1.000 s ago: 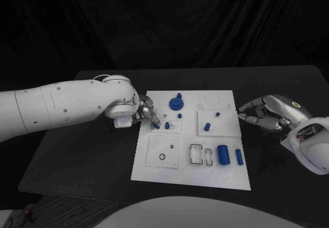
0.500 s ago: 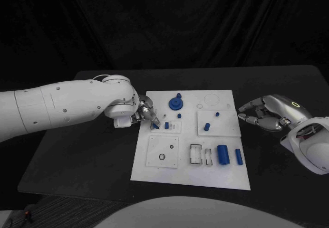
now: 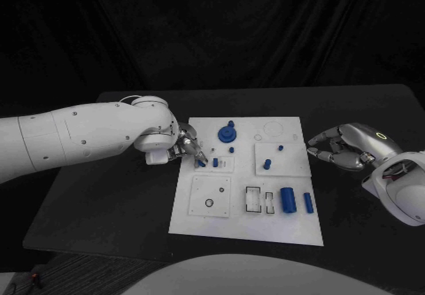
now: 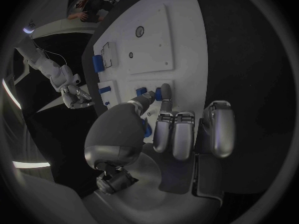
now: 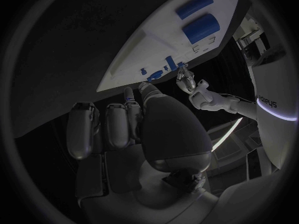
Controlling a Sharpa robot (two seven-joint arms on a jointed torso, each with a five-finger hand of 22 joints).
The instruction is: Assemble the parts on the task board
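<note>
The task board (image 3: 250, 184) lay flat in the middle of the black desk (image 3: 106, 203), a white plate with several raised square panels. The left hand (image 3: 188, 149) sat at the board's left edge, near its far end, fingertips reaching in over the white surface towards a small blue peg (image 3: 215, 163) standing in a small panel. In the left wrist view the thumb and one finger (image 4: 165, 97) stretched forward until their tips met around a small blue piece (image 4: 158, 97) — it appeared pinched between them, while the other fingers lay curled side by side above the desk. A second small blue piece (image 4: 141, 91) stood just beside it on the board.

The right hand (image 3: 341, 149) hung off the board's right edge, apart from it, fingers curled inward with nothing in them.

At the board's far end stood a blue round part (image 3: 228, 132) with a knob on top, and just nearer a small blue stud (image 3: 232, 149). On the right-hand panel stood two more blue pegs (image 3: 268, 163) — one near the middle of its far edge. Near the front right lay a thick blue cylinder (image 3: 288, 200) and, just beside it, a thinner blue cylinder (image 3: 308, 203), both on their sides and parallel.
</note>
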